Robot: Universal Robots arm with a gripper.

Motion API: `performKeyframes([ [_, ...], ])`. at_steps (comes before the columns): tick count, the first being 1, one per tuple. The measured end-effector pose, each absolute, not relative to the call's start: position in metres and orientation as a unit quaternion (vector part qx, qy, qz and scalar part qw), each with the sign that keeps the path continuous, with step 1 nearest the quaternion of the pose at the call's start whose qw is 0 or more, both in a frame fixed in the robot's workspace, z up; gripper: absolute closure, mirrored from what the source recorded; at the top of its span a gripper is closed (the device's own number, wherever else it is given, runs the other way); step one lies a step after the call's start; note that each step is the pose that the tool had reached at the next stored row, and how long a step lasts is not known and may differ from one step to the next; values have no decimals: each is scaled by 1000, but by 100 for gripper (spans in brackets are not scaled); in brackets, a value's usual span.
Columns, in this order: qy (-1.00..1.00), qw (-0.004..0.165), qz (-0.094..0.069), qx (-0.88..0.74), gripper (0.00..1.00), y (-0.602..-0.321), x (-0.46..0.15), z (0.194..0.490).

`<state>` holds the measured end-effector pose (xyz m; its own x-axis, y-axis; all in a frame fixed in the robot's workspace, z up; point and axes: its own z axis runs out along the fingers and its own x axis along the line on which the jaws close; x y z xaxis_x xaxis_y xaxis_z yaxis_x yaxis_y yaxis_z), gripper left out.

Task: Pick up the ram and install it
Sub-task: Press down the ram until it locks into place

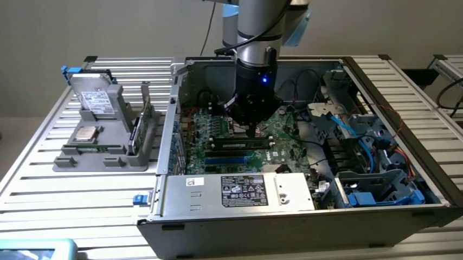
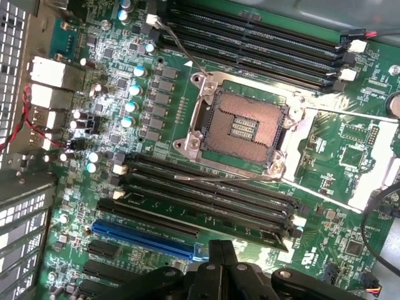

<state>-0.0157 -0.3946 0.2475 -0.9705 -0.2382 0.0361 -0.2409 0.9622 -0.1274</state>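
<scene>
Gripper [image 1: 251, 129]: low inside the case, just above the ram [image 1: 242, 145]; shut, gripping nothing. Pressing off-centre or tilted risks seating one end only, or flexing the stick. Ram: on edge on the motherboard [image 1: 210, 130], long axis level, running from the exterior view's left to its right.

Even, soft overhead light in the exterior view; dim shadow inside the case [image 1: 304, 227] under the arm. Small blue glow on the arm's wrist. Wrist view bright, with white glare on the motherboard [image 2: 325, 156] beside the socket [image 2: 240, 125]. Gripper [image 2: 219, 275] dark, slightly blurred.
</scene>
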Motion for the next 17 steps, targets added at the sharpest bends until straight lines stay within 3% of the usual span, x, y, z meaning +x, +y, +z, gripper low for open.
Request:
performKeyframes([
  [8,-994,-2,67,85,89,-395,-16,247],
  [17,-996,-4,65,68,89,-394,-22,247],
])
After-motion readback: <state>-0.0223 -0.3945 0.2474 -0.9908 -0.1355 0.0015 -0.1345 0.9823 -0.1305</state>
